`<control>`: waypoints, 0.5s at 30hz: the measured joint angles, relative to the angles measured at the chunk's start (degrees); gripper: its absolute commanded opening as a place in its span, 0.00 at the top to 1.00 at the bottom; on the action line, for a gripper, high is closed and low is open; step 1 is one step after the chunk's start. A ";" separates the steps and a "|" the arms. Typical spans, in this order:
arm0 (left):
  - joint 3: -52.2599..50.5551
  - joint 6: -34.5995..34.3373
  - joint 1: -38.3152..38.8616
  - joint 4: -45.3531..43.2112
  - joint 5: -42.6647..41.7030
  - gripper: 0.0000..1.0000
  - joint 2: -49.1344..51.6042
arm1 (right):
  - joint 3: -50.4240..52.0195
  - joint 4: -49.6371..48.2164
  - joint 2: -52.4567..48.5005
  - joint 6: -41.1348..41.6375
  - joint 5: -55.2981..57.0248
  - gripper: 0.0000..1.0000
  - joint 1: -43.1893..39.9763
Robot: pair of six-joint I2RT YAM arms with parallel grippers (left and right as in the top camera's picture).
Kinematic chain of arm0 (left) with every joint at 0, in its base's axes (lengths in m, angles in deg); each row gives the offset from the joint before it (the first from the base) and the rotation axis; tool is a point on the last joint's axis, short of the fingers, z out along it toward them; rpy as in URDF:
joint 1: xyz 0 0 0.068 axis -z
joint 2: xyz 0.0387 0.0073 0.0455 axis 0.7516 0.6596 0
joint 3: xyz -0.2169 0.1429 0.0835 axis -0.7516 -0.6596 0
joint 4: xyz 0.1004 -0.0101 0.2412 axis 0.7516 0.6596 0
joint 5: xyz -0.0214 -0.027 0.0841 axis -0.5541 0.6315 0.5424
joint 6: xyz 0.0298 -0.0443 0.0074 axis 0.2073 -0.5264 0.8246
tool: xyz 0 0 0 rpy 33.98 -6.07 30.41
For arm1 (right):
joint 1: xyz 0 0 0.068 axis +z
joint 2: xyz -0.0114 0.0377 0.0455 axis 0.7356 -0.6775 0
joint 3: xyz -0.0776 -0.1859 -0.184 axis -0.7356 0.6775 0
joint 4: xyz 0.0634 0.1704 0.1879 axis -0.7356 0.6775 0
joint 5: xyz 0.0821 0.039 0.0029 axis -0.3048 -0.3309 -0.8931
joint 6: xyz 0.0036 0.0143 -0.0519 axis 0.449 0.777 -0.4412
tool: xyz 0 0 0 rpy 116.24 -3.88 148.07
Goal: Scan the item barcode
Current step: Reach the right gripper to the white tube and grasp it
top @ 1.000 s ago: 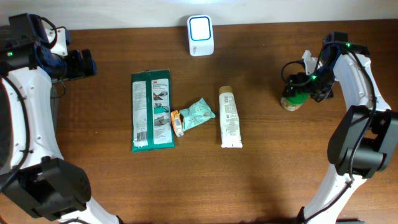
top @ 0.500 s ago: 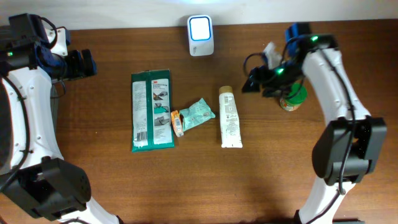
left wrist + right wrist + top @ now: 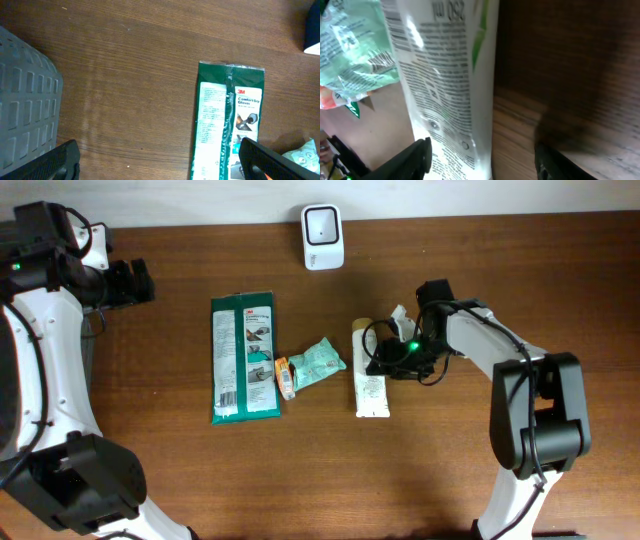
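A white tube (image 3: 369, 370) with printed text lies on the wooden table, right of centre. My right gripper (image 3: 380, 361) is low over the tube's middle. In the right wrist view the tube (image 3: 445, 75) runs between the two black fingertips (image 3: 412, 160) of the right gripper (image 3: 485, 167). They stand apart on either side of it and do not press on it. The white scanner (image 3: 322, 223) stands at the table's back edge. My left gripper (image 3: 137, 281) hovers open at the far left, holding nothing.
A green 3M pack (image 3: 243, 358), a teal pouch (image 3: 318, 363) and a small orange item (image 3: 286, 377) lie left of the tube. In the left wrist view a grey basket (image 3: 25, 100) sits at the left, and the left gripper (image 3: 160, 170) hangs over bare wood beside the green pack (image 3: 227, 120).
My right arm swung left from the back right of the table down onto the white tube, its jaws narrowing. The left arm has not moved.
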 measured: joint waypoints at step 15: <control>0.00 0.00 0.00 -0.02 0.02 0.01 0.00 | -4.83 5.31 0.57 3.91 9.97 0.96 6.84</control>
